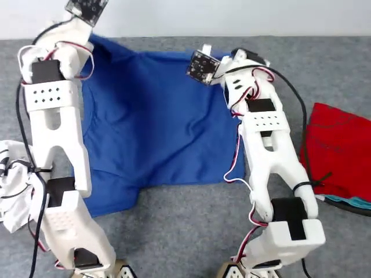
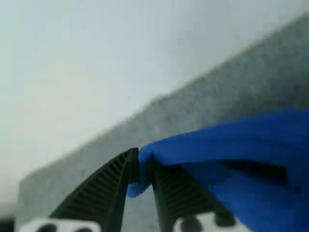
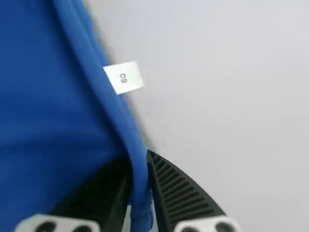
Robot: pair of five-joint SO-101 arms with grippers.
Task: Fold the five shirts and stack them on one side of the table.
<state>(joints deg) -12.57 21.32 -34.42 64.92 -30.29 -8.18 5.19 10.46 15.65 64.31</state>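
Observation:
A blue shirt (image 1: pixel 151 121) lies spread over the middle of the grey table, between both arms. At its far left edge my left gripper (image 2: pixel 141 170) is shut on a fold of the blue shirt (image 2: pixel 231 150), lifted off the table. At the shirt's far right edge my right gripper (image 3: pixel 139 176) is shut on the hem of the blue shirt (image 3: pixel 53 106), just below a small white tag (image 3: pixel 123 78). In the high view the left gripper (image 1: pixel 88 36) and the right gripper (image 1: pixel 219 59) hold the shirt's far corners.
A folded red shirt (image 1: pixel 339 150) rests on a teal one (image 1: pixel 353 201) at the table's right side. A crumpled white shirt (image 1: pixel 13 185) lies at the left edge beside the left arm. Bare grey table (image 1: pixel 191 226) lies near the arm bases.

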